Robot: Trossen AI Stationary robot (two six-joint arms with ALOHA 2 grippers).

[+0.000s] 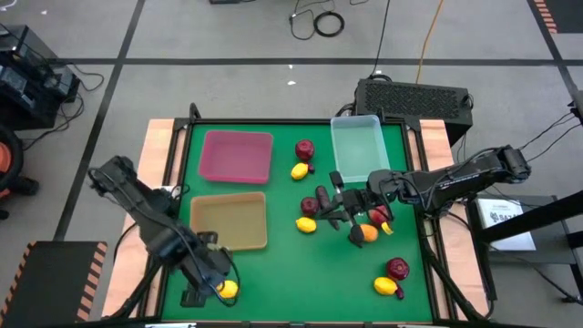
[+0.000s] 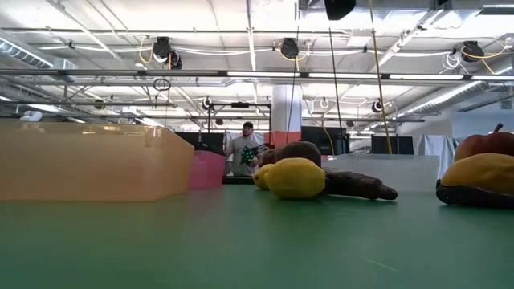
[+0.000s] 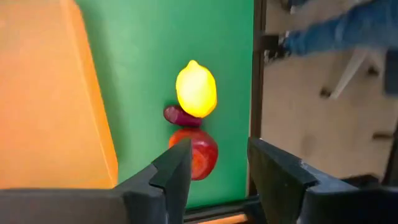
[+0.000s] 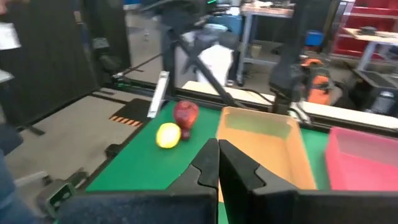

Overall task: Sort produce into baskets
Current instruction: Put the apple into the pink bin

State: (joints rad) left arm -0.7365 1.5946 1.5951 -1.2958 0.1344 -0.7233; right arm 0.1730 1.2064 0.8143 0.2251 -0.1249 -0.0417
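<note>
My left gripper [image 3: 217, 155] is open at the table's near left corner [image 1: 211, 284], beside the tan tray [image 1: 230, 221]. Just past its fingers lie a lemon [image 3: 196, 90], a purple piece [image 3: 180, 116] and a red fruit [image 3: 198, 154], close together on the green mat. My right gripper [image 4: 217, 163] is shut with nothing showing between its fingers. It hovers at the produce cluster in the table's middle right [image 1: 344, 205], among dark eggplants [image 1: 323, 196], a red fruit [image 1: 310, 204] and a lemon [image 1: 306, 224]. The pink tray [image 1: 236, 155] and the clear bin [image 1: 358, 150] stand at the far side.
More produce lies around: a red fruit [image 1: 304, 148] and a lemon [image 1: 299, 170] between the pink tray and the bin, an orange fruit [image 1: 368, 233] under the right arm, and a red fruit [image 1: 397, 267] and a lemon [image 1: 386, 286] near the right front. A person [image 2: 245, 148] stands far behind.
</note>
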